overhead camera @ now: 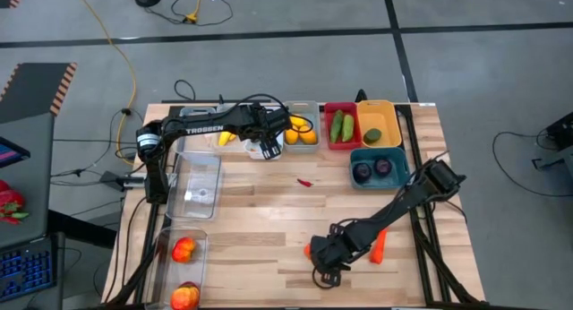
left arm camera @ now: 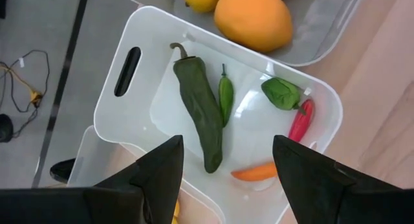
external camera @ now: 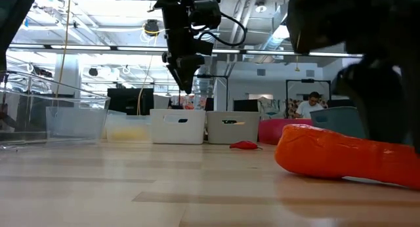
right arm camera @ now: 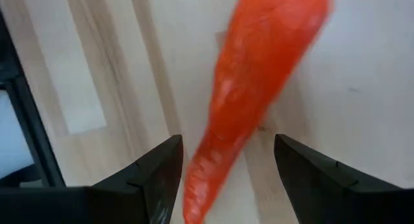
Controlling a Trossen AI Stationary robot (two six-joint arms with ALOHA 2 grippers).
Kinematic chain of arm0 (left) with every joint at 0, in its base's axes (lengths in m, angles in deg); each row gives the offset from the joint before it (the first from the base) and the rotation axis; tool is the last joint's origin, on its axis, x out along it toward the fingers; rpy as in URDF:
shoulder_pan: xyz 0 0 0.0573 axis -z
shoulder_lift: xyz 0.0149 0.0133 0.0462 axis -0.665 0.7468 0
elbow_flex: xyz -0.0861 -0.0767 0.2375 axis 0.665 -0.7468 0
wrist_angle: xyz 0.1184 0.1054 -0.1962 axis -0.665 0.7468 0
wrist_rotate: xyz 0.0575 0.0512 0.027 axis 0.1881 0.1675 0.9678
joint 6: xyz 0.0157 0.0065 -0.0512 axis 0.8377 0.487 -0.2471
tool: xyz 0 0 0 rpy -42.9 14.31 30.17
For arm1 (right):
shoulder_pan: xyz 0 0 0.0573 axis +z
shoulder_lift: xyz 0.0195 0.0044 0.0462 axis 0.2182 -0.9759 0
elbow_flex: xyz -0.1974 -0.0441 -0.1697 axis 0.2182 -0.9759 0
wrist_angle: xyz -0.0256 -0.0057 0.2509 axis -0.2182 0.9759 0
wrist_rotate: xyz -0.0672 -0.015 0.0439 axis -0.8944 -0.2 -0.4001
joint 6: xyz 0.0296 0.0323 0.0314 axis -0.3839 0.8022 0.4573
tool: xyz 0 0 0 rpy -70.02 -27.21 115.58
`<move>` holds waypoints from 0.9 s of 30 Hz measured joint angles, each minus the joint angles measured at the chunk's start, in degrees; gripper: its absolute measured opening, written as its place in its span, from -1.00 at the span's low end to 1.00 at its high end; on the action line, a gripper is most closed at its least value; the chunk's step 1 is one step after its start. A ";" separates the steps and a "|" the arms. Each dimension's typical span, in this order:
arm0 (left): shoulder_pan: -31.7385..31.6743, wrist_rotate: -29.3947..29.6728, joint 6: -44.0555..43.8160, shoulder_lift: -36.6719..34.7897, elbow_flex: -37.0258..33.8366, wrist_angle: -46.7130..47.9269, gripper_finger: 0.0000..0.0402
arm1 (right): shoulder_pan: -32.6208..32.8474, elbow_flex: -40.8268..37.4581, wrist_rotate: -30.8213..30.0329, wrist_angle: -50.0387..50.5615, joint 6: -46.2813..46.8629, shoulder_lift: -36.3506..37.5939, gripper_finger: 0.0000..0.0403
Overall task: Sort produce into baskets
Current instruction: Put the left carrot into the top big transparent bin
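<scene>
My left gripper [overhead camera: 266, 147] hangs open and empty above the white basket [left arm camera: 123, 104] at the table's far edge. The basket holds a dark green pepper [left arm camera: 199, 107], small green chilies, a red chili [left arm camera: 300, 120] and an orange one [left arm camera: 255, 172]. My right gripper [overhead camera: 327, 256] is open, low over the table near its front edge. In the right wrist view its fingers stand on either side of the thin end of an orange carrot [right arm camera: 259, 88] that lies flat on the wood. This carrot shows beside the gripper in the high view [overhead camera: 308, 250].
A second carrot [overhead camera: 379, 245] lies under my right arm. A small red chili [overhead camera: 304, 181] lies mid-table. At the far edge stand a clear bin with lemons [overhead camera: 301, 135], a red basket with cucumbers [overhead camera: 340, 126], an orange-yellow basket [overhead camera: 391, 122] and a teal basket with purple rounds [overhead camera: 376, 168]. Clear bins line the left edge [overhead camera: 199, 180].
</scene>
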 joint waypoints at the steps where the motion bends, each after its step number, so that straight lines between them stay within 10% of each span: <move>1: 0.00 -0.01 0.00 0.00 0.00 -0.01 0.12 | 0.02 0.00 0.00 -0.49 0.10 -0.56 0.35; 10: 0.19 -0.02 1.58 -0.02 0.00 0.24 0.12 | -0.25 0.26 -0.81 -0.57 1.39 -3.70 0.24; 20: 4.43 0.13 9.41 -7.02 0.00 9.45 0.12 | -2.02 0.07 -1.15 0.74 0.56 -3.34 -0.55; 27: 10.48 -4.98 6.57 -16.98 0.00 15.28 0.12 | -6.86 -0.15 -5.84 -0.89 -8.06 0.24 -0.51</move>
